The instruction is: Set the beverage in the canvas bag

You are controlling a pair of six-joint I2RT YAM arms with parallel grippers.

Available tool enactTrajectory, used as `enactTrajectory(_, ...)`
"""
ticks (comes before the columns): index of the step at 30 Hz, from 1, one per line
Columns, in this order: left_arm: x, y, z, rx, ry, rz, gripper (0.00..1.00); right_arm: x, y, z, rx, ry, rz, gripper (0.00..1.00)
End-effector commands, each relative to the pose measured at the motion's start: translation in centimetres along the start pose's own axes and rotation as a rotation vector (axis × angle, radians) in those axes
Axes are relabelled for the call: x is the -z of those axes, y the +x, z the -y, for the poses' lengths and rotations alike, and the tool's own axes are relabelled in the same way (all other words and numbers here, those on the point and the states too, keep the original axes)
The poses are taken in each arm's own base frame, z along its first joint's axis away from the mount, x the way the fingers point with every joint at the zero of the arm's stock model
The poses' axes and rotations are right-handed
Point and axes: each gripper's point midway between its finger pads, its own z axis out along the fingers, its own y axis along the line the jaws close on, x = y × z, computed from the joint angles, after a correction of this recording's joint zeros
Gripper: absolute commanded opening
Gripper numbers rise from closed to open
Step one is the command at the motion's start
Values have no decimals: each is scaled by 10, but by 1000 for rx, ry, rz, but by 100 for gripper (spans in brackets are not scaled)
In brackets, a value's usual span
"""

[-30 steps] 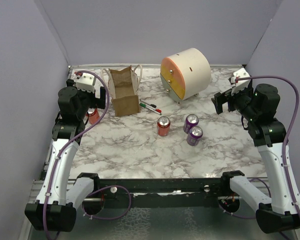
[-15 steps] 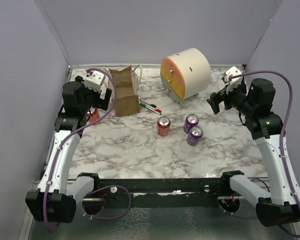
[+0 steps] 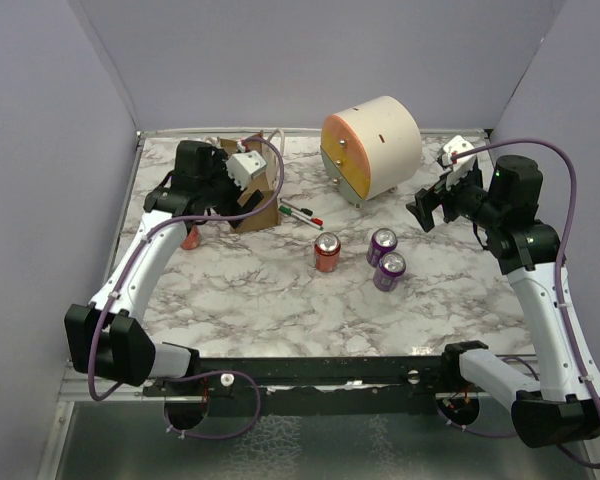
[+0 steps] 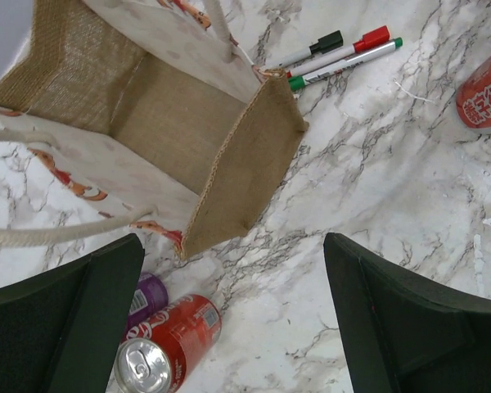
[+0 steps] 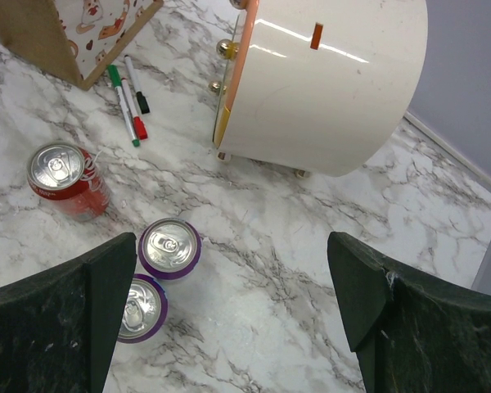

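The canvas bag (image 3: 265, 207) (image 4: 172, 123) stands at the back left, tan with thin white loop handles, its mouth open and its inside bare. My left gripper (image 3: 238, 192) (image 4: 233, 319) hovers open above the bag's near end, holding nothing. Just left of the bag are a red can (image 3: 188, 238) (image 4: 168, 340) and a purple can (image 4: 147, 295) beside it. Mid-table stand another red can (image 3: 327, 252) (image 5: 61, 176) and two purple cans (image 3: 382, 245) (image 3: 390, 270) (image 5: 170, 246) (image 5: 139, 307). My right gripper (image 3: 428, 210) (image 5: 229, 311) hangs open above the marble, right of the purple cans.
A large cream-and-orange drum (image 3: 370, 148) (image 5: 327, 82) lies at the back, between bag and right arm. Three markers (image 3: 300, 213) (image 4: 335, 53) (image 5: 127, 102) lie just right of the bag. Grey walls close in the table's left, back and right sides.
My left arm has swung right from the table's left edge, beside the red can, to above the bag. The right arm has edged slightly left. Both grippers stayed open.
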Motion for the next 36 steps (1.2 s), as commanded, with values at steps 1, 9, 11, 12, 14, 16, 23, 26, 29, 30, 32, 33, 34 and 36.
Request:
enactTrajectory(1, -11, -11, 6, -58, 77, -25, 93, -1, 2, -9, 2, -46, -2, 99)
enactTrajectory(9, -43, -15, -1, -85, 151, -108, 87, -1, 9, -17, -10, -77, -15, 99)
enactTrajectory(11, -52, -12, -1, -93, 171, -134, 85, -2, 11, -17, -12, -79, -19, 99)
enactTrajectory(12, -57, -10, -2, -96, 179, -147, 83, -2, 11, -17, -13, -79, -22, 99)
enactTrajectory(14, -67, -5, -1, -103, 204, -177, 79, -2, 12, -17, -14, -79, -24, 99)
enactTrajectory(16, -76, 1, 0, -108, 233, -211, 74, -2, 13, -18, -15, -80, -27, 99)
enactTrajectory(23, -91, 20, 15, -109, 312, -312, 35, 0, 21, -20, -20, -79, -45, 99)
enactTrajectory(26, -83, 24, 26, -109, 342, -340, 20, 1, 23, -21, -21, -79, -55, 99)
enactTrajectory(29, -68, 23, 43, -107, 362, -353, 4, 2, 25, -21, -16, -77, -62, 99)
enactTrajectory(30, -63, 22, 50, -106, 367, -354, 1, 3, 26, -21, -16, -76, -63, 99)
enactTrajectory(32, -51, 24, 68, -108, 381, -362, 0, 3, 27, -21, -14, -75, -66, 99)
enactTrajectory(33, -44, 25, 77, -111, 387, -365, 0, 3, 28, -22, -14, -77, -67, 99)
enactTrajectory(34, -35, 27, 86, -114, 391, -366, 0, 2, 29, -22, -13, -79, -70, 99)
enactTrajectory(36, -23, 35, 103, -111, 396, -384, 0, 2, 31, -23, -12, -83, -73, 99)
